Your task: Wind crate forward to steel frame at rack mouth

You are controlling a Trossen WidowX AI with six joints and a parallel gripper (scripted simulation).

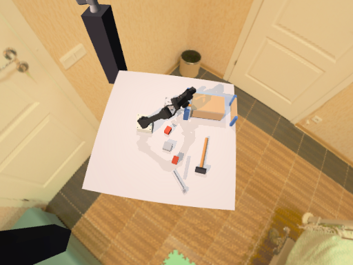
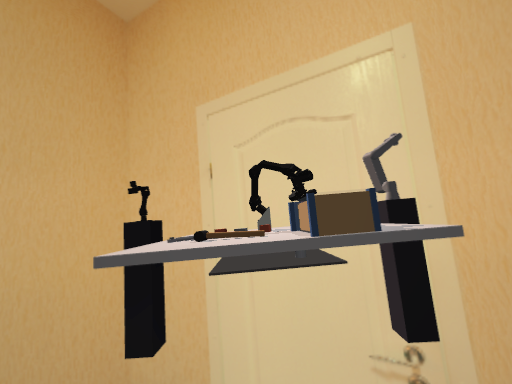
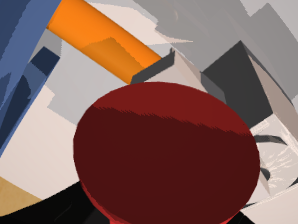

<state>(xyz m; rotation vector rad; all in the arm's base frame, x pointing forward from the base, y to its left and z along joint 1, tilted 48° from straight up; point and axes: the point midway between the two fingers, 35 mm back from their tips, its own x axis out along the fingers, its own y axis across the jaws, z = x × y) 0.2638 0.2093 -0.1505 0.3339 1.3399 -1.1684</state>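
Observation:
My gripper (image 2: 298, 196) (image 3: 154, 175) is shut on the winch handle's red knob (image 3: 165, 150), which fills the lower middle of the wrist view. The gripper is over the winch (image 1: 167, 101), largely hidden by the arm in the top view. The knob hides the key and hole, so I cannot tell how the key sits. An orange strap-like piece (image 3: 107, 37) runs toward the blue post (image 3: 25, 45). The brown crate (image 1: 208, 103) (image 2: 342, 214) sits flat in the cubby, its front close to the blue mouth frame (image 1: 185, 113); contact cannot be told.
Red blocks (image 1: 167, 130) (image 1: 175, 159) and a grey block (image 1: 167, 146) lie in front of the arm. A hammer (image 1: 204, 152) and a silver spanner-like tool (image 1: 179, 180) lie nearer the front. Blue posts (image 1: 233, 121) stand at the cubby's far end.

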